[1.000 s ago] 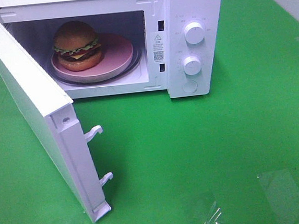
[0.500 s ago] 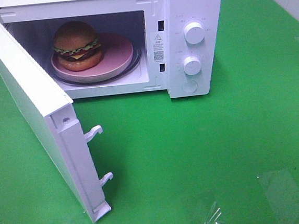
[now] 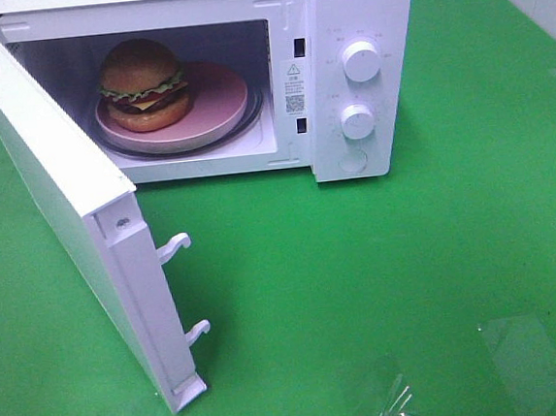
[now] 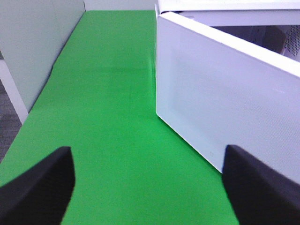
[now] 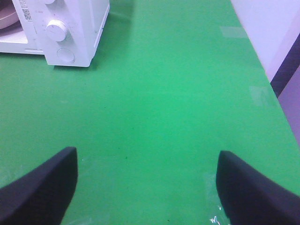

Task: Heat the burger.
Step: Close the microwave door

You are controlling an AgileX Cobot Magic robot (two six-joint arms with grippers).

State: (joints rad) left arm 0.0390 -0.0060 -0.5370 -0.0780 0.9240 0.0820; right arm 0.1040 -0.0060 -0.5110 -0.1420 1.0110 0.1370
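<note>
the burger (image 3: 143, 83) sat on the pink plate (image 3: 220, 101) inside the white microwave (image 3: 358, 6), whose door (image 3: 52, 189) stood wide open. the left gripper (image 4: 147, 157), near the door's outer face, and the right gripper (image 5: 146, 158), over the green table (image 3: 410, 274), were both spread apart, grasping nothing.

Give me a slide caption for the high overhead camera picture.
Burger on a pink plate inside a white microwave, door wide open, on a green table.
</note>
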